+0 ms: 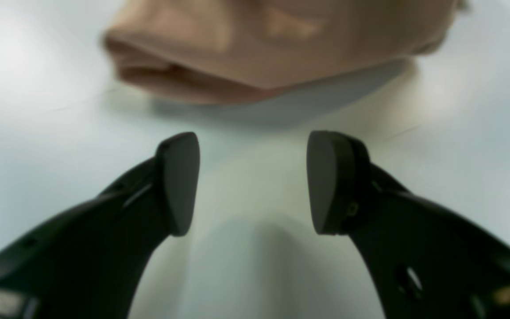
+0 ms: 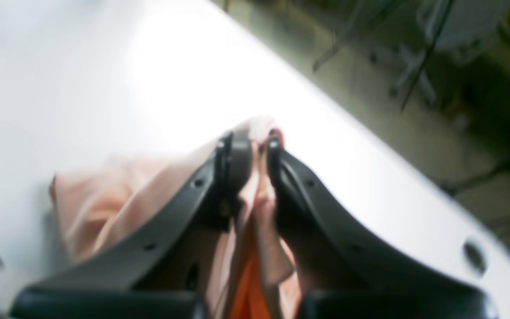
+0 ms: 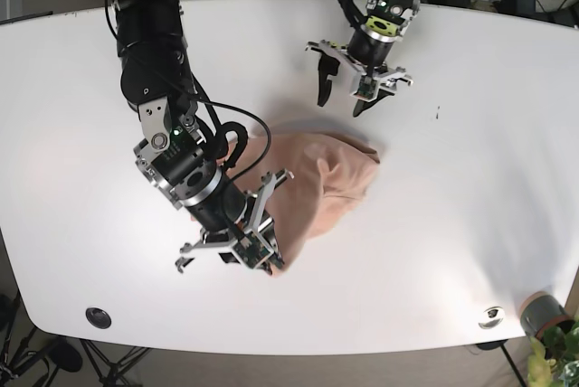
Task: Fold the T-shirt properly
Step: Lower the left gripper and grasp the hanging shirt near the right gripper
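The peach T-shirt [image 3: 321,184] lies bunched on the white table, near the middle. My right gripper [image 2: 256,148] is shut on a fold of the T-shirt [image 2: 104,204], with cloth pinched between the fingers; in the base view this gripper [image 3: 262,265] is at the shirt's near-left end. My left gripper [image 1: 253,181] is open and empty, low over bare table, a short way from the T-shirt's edge [image 1: 255,48]; in the base view it [image 3: 342,102] is just behind the shirt.
The white table [image 3: 470,188] spreads wide around the shirt. A black hole plug [image 3: 98,317] and a metal fitting [image 3: 491,316] sit near the front edge. The table edge [image 2: 370,133] runs close to my right gripper.
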`<state>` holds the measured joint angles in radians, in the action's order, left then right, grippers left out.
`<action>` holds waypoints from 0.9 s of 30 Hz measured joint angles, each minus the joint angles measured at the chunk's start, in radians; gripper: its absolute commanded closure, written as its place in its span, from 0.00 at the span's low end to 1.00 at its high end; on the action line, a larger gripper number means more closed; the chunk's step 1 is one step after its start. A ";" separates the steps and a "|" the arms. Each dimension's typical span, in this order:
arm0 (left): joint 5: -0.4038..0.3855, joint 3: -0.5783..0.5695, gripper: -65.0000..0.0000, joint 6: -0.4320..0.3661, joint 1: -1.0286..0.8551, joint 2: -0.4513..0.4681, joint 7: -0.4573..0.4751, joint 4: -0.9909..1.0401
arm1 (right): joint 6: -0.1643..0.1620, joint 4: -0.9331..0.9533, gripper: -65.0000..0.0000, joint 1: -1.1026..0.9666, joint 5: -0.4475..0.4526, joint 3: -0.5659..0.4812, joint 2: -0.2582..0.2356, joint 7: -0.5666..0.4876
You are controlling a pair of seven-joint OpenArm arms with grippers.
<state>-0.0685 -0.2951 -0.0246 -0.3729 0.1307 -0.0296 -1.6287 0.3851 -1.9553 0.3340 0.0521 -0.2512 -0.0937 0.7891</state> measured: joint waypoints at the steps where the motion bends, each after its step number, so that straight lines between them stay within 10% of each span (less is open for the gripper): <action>1: 0.000 -0.015 0.45 0.002 0.014 0.000 0.003 0.015 | -0.003 -0.001 1.00 0.024 0.000 0.001 0.000 -0.005; 27: -0.001 -0.183 0.45 0.003 0.225 -0.125 0.000 0.208 | 0.008 -0.003 1.00 0.321 0.004 -0.008 -0.027 0.003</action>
<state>-0.0696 -0.4782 -0.0216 -0.1474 0.0059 -0.0292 -1.4212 0.3935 -1.9583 0.6552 0.0563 -0.2588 -0.1211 0.7921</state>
